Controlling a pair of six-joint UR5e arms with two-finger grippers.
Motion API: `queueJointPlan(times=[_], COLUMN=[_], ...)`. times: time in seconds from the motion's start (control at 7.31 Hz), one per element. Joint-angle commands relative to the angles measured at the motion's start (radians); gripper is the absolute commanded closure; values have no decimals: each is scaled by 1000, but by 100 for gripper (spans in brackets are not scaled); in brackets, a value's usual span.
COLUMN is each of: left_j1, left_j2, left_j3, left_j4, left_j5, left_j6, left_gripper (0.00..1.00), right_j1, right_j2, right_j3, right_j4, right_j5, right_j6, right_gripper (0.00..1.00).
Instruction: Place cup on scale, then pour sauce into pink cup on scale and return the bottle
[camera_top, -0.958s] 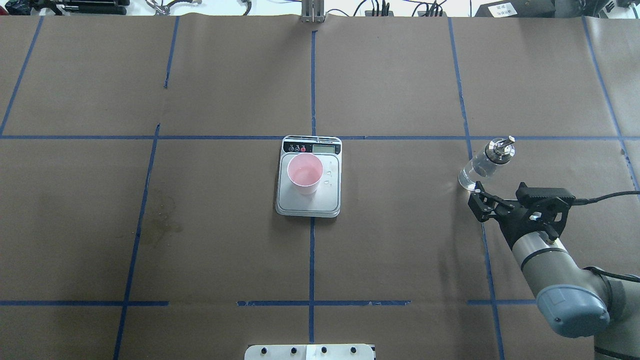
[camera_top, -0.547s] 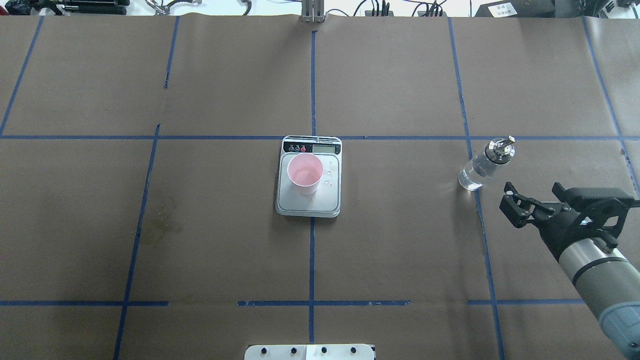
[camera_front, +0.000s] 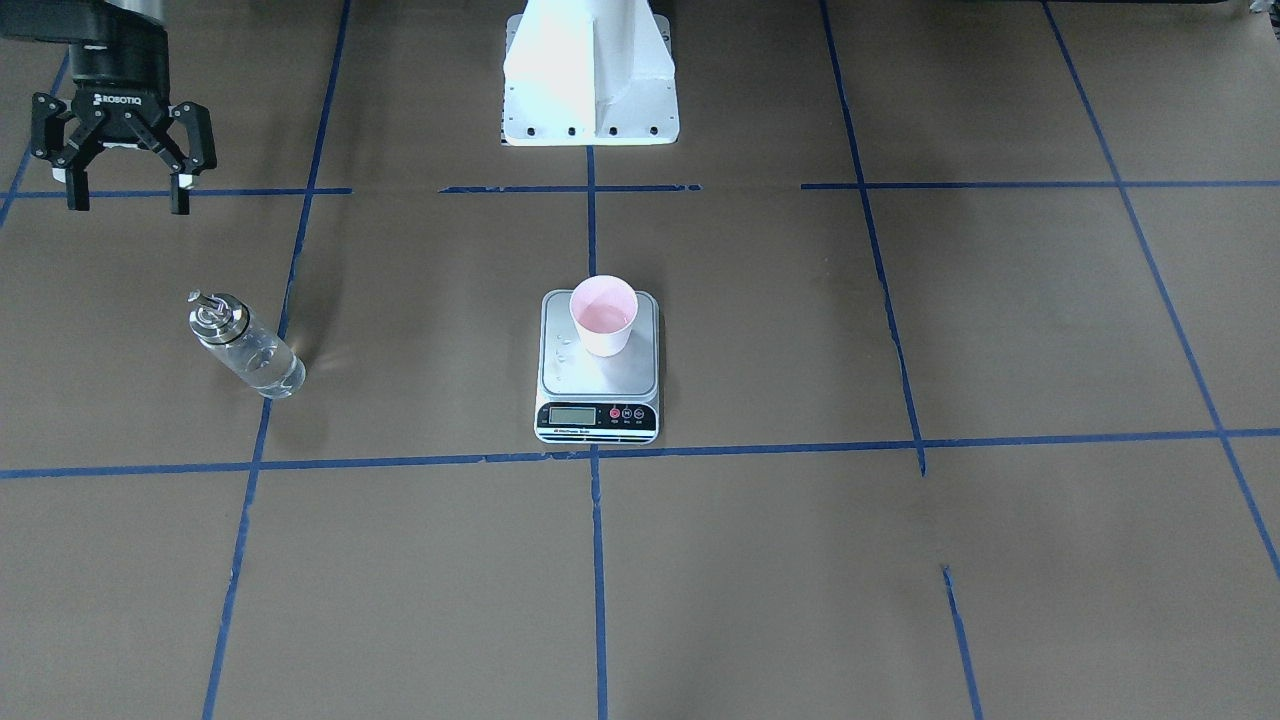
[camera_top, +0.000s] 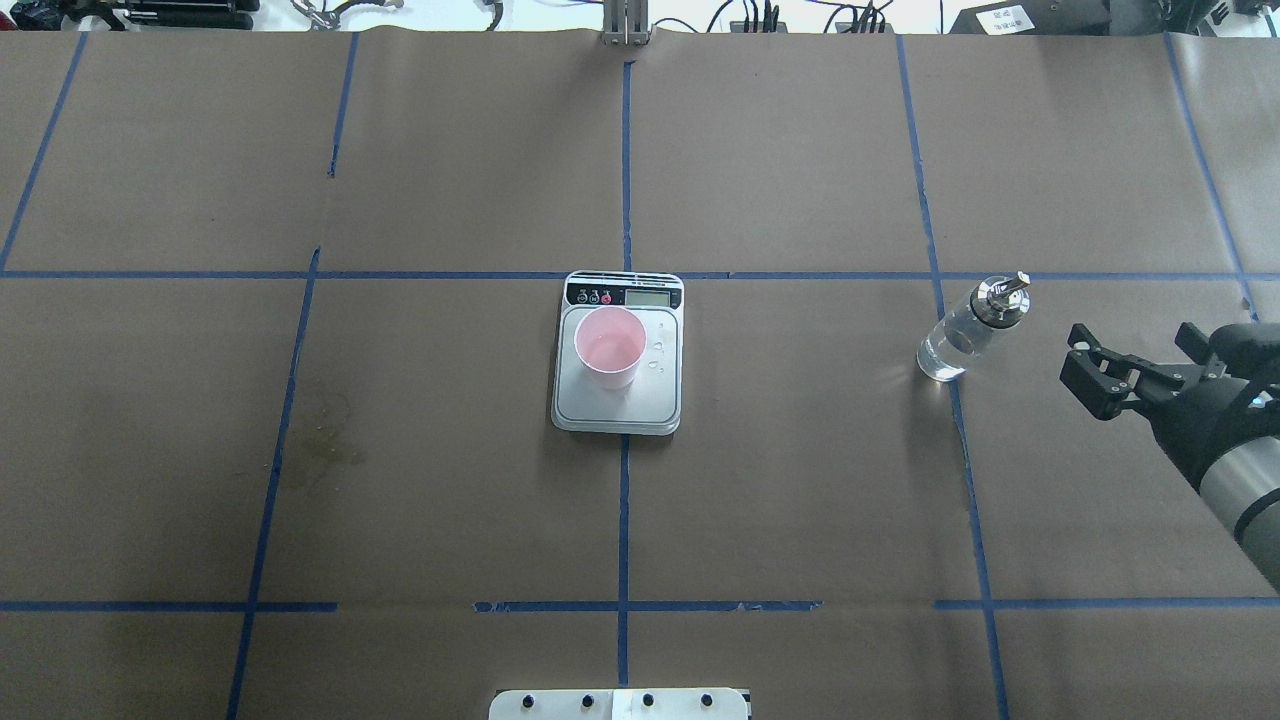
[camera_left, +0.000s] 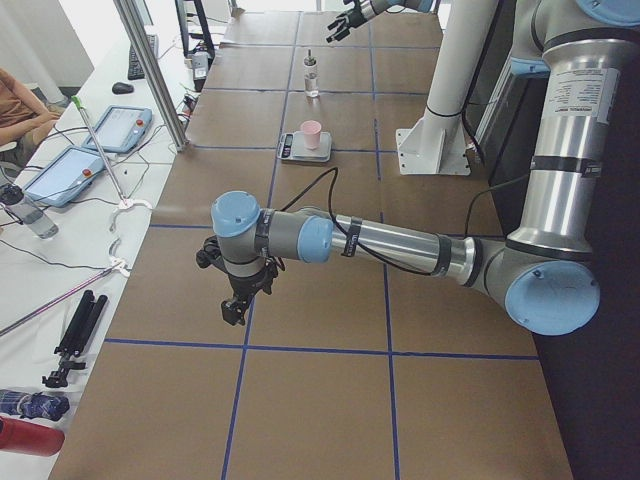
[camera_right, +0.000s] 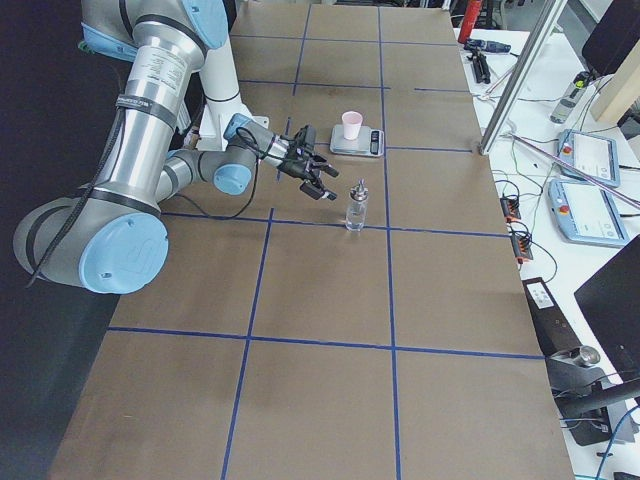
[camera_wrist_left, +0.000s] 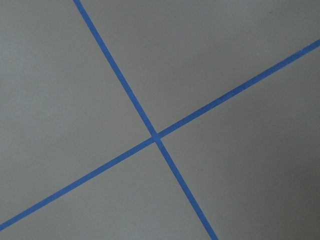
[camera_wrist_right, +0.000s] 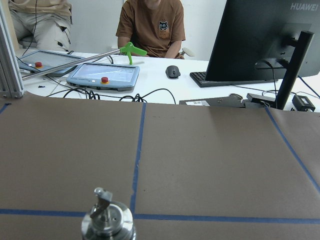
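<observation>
The pink cup (camera_top: 610, 345) stands upright on the scale (camera_top: 617, 408) at the table's middle, with a little liquid in it; both also show in the front view, cup (camera_front: 603, 315) and scale (camera_front: 598, 378). The glass bottle (camera_top: 968, 328) stands upright on the table to the right, holding clear sauce, and shows in the front view too (camera_front: 245, 345). My right gripper (camera_top: 1080, 370) is open and empty, to the right of the bottle and apart from it (camera_front: 127, 203). Its wrist view shows the bottle's metal cap (camera_wrist_right: 107, 221). My left gripper (camera_left: 235, 308) hangs over bare paper far from the scale; it is open.
The robot's white pedestal (camera_front: 590, 70) stands on the near side of the scale. A few drops lie on the scale's platform (camera_top: 657, 355). A faint stain (camera_top: 322, 440) marks the paper at left. Tablets (camera_wrist_right: 102, 75), a monitor and seated people are beyond the far table edge.
My right gripper has drawn back from the bottle's base and moved off to the right, staying open. The bottle, cup and scale have not moved.
</observation>
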Motion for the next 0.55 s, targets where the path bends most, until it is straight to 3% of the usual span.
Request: queueJointPlan(times=[0.0,0.14,0.27,0.41], left_j1=[0,0,0,0], left_j2=[0,0,0,0], left_j3=[-10,-15,-26,-47], left_j4=[0,2,5,30], left_j5=[-1,-1,-1,-1], left_j6=[-1,-1,-1,-1], left_gripper=[0,0,0,0], right_j1=[220,397,624,855], right_j2=[15,47,58,95], right_j3=[27,27,9,-68], right_j4=[-12,-12,-12,-17], right_j5=[233,439,741,991], right_j6=[-157,-285,-454,-644], right_gripper=[0,0,0,0])
